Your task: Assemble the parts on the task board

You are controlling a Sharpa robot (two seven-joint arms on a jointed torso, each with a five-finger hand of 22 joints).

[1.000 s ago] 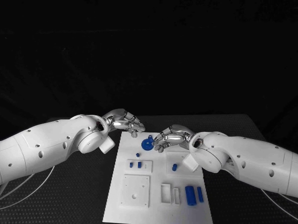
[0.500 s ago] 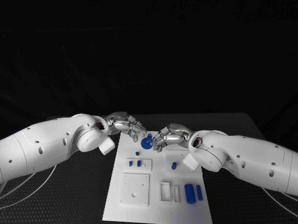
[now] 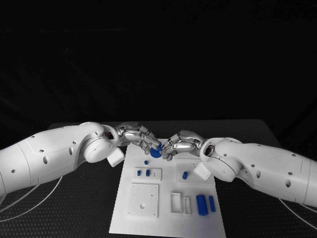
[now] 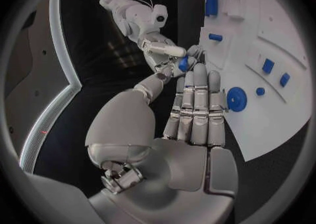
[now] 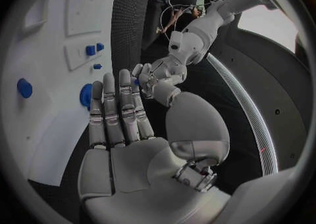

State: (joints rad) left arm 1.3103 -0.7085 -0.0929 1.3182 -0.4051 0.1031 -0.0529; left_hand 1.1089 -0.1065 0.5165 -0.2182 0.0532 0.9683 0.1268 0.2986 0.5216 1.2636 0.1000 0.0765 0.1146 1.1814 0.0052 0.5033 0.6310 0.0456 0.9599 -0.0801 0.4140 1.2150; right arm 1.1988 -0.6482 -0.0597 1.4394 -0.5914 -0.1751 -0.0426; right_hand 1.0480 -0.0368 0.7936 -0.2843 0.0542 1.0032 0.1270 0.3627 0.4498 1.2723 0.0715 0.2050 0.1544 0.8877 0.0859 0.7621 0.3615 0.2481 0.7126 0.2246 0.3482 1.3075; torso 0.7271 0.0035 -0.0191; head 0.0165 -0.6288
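Drawn in toward the disc (image 3: 155, 152) over the last second: left hand (image 3: 138, 136), earlier up at the far left corner of the board (image 3: 169, 218), now lower and nearer the middle, fingertips near the small blue piece at the right hand's fingertips in the head view. Barely shifted in that time: disc and right hand (image 3: 181, 144). From the left wrist, fingers (image 4: 195, 92) straight and side by side, thumb held off to one side, palm holding nothing, disc (image 4: 236, 99) flat on the white plate just beside the fingers; actual contact hard to judge there. At the far end of the board, between the two hands, the disc itself, round and blue. Just right of it, right hand holding a small blue piece at its fingertips; touching the disc or merely beside, cannot tell. From the right wrist, fingers (image 5: 121, 113) stretched out together, thumb and fingertip pinching the small blue piece, disc (image 5: 86, 96) close beside the outer finger. Nearer on the board, left to right: small blue dot (image 3: 145, 162), pair of short blocks (image 3: 143, 173) in a raised frame, single stub (image 3: 185, 175), and two long bars (image 3: 206, 204) upright near the right edge, all well apart from both hands. Below everything, black table (image 3: 80, 198).
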